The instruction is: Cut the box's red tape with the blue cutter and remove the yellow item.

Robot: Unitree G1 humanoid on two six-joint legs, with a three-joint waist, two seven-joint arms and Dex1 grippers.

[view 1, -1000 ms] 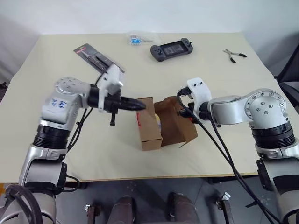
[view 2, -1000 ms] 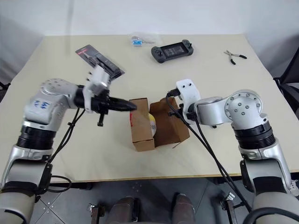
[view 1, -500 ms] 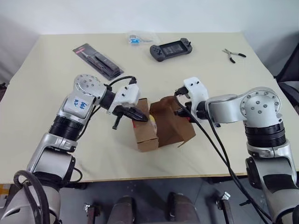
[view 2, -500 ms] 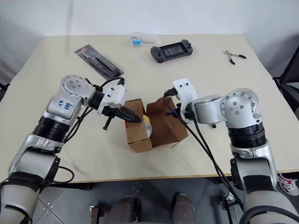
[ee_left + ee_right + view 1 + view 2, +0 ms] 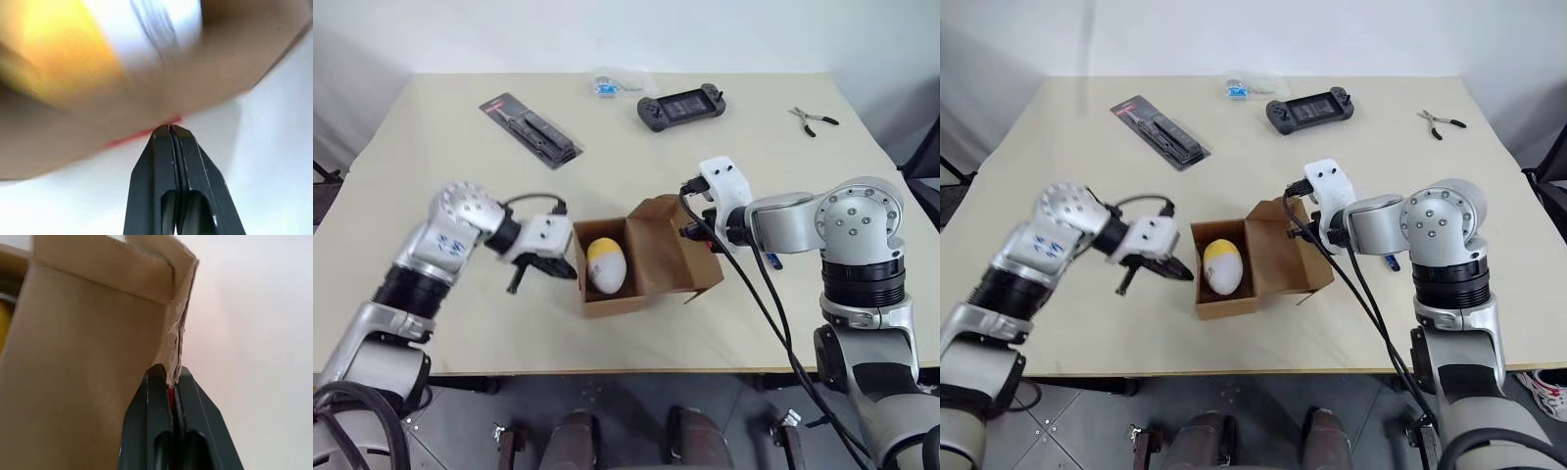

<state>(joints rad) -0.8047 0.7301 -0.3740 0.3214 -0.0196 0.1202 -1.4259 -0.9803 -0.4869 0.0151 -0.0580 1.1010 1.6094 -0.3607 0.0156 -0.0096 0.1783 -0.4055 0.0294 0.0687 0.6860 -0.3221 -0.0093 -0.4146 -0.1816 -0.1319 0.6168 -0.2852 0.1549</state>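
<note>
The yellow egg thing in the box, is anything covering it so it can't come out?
Nothing visible covers the yellow item. The box lies open with its flap pulled open: the left pincer is shut on nothing beside the box and the right pincer pinches the flap edge.

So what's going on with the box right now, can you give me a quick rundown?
Left gripper shut and empty, right gripper shut on a box flap. Box open, yellow item inside. Nothing blocking it.

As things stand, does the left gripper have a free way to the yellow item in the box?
Not right away. The yellow item lies uncovered in the open box, but the left gripper is shut on nothing outside the box's left wall and the right gripper on the right flap; the left one must open and move over the box first.
</note>
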